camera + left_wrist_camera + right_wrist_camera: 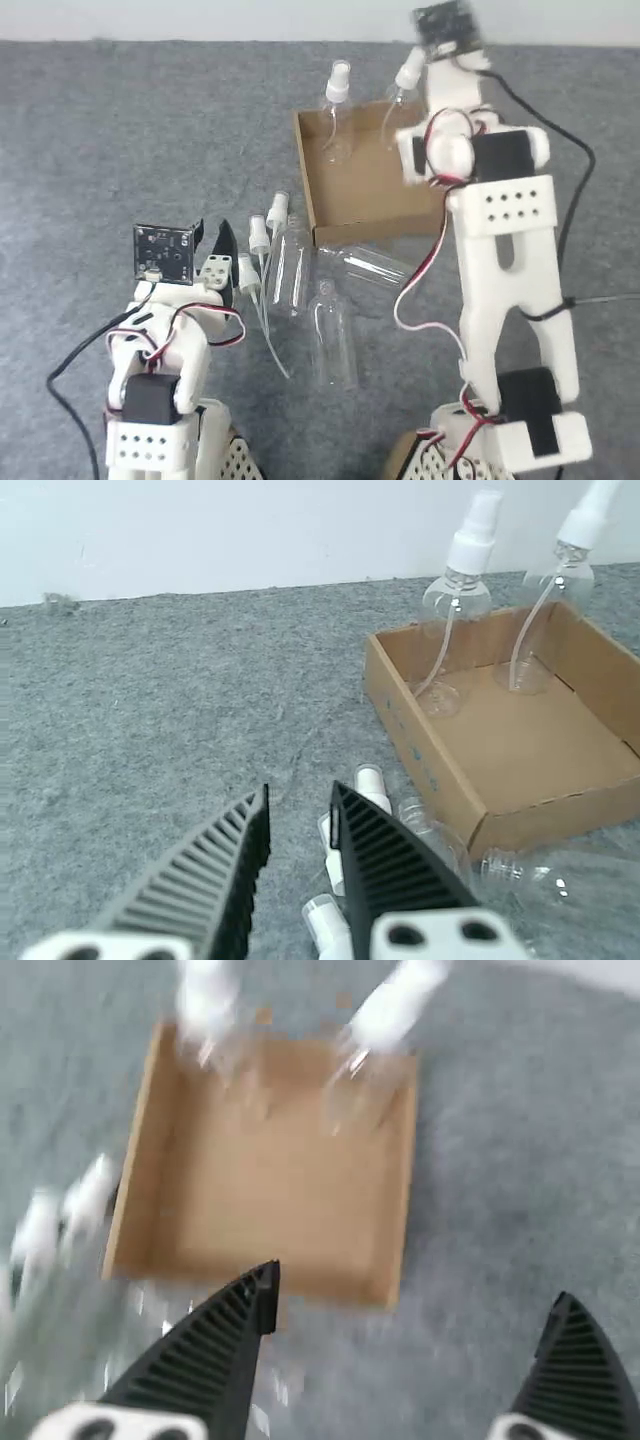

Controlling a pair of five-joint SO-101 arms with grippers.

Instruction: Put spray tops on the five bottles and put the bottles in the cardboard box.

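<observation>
Bottles [455, 610] with tops [472, 542] stand in the box [372, 192], bare bottles [332, 345] lie on the desk [100, 130], the left pincer [298, 805] is open a little and the right pincer [414, 1290] is wide open.

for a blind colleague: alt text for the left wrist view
A spray-topped bottle and another stand upright at the far end of an open cardboard box. The left hand is open near spray tops lying on the mat.
</observation>
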